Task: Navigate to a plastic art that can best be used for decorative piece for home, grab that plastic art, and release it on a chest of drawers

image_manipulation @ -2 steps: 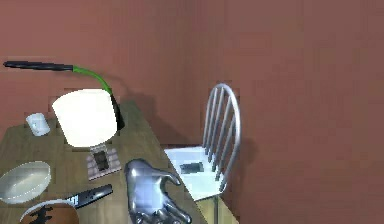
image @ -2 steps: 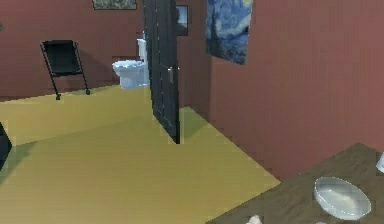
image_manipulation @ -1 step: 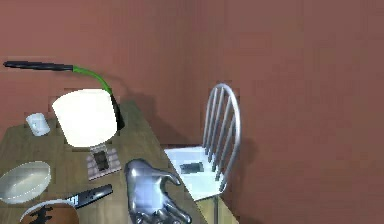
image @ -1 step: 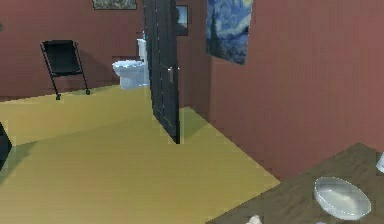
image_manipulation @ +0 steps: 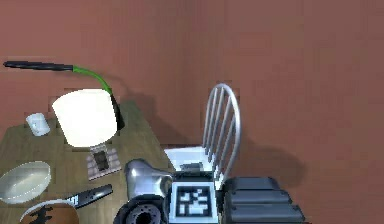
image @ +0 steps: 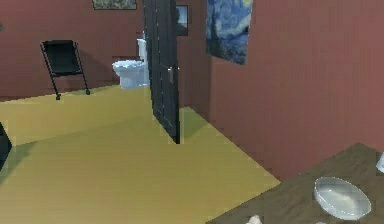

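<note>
Nearest, on the wooden table (image_manipulation: 15,150), lie a brown-and-white round thing (image_manipulation: 50,213), a pale bowl (image_manipulation: 24,181), a white-shaded lamp (image_manipulation: 85,117) and a patterned block (image_manipulation: 103,160); which is the plastic art cannot be told. Rightward sits the gripper (image_manipulation: 112,198); whether it holds anything cannot be told. A white chair (image_manipulation: 222,130) stands farther right.

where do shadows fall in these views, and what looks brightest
Forward view: the yellow floor looks dimmer beyond the dark door; the white bowl looks bright. Arm side view: the chair and the white lampshade throw shadows on the red wall; the lampshade is brightest.
</note>
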